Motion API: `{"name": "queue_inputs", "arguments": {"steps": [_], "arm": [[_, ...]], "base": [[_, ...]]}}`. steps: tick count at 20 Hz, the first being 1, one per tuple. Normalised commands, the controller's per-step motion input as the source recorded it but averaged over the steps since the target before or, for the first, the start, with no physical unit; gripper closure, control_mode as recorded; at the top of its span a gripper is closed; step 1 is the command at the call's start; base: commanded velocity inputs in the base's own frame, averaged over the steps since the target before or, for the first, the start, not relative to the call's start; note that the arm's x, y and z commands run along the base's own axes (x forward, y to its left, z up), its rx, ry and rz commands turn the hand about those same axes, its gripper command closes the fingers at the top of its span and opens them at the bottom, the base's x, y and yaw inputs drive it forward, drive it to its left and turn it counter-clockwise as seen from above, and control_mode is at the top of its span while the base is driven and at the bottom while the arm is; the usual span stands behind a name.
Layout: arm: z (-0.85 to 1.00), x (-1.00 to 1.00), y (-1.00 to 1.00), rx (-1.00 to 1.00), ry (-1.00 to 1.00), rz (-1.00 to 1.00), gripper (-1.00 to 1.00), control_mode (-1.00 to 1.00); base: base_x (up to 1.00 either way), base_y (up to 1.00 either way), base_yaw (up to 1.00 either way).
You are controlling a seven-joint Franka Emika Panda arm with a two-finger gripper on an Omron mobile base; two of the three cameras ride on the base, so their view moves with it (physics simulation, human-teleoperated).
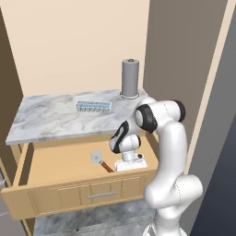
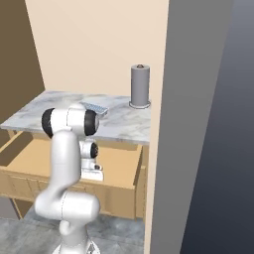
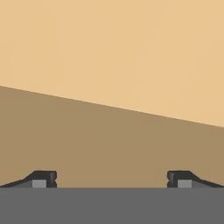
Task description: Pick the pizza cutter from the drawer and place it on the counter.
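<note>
Marble, white with grey veins, made up the desk over its light-wood cabinet, and it was the biggest thing I had in front of me. Below it the drawer stood pulled out, wide and shallow, its panelled front and small silver bar handle facing my cameras. My white arm bent down from the right side of the left base view, its hand lowered into the drawer's right half. On the desk a grey cylinder stood upright on a round base near the back right corner, and the blue-grey ice tray lay flat in front of it to the left, apart from it. The pizza cutter lay on the drawer floor, wheel toward the left and reddish-brown handle pointing right, just beside the hand. Through the hand view I saw the end effector spread wide with nothing between its fingertips, only bare wood of the drawer ahead of them.
</note>
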Motion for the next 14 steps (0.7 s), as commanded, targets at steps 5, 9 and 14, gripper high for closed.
{"name": "queue_inputs", "arguments": {"steps": [5, 9, 14], "arm": [[0.93, -0.71, -0.04, 0.00, -0.21, 0.00, -1.00, -1.00], [1.00, 0.07, 0.07, 0.00, -0.28, 0.00, -1.00, -1.00], [0.96, 0.49, 0.30, 0.00, -0.28, 0.01, -1.00, -1.00]], "base": [[0.00, 0.00, 0.00], [0.00, 0.00, 0.00], [0.00, 0.00, 0.00]]}}
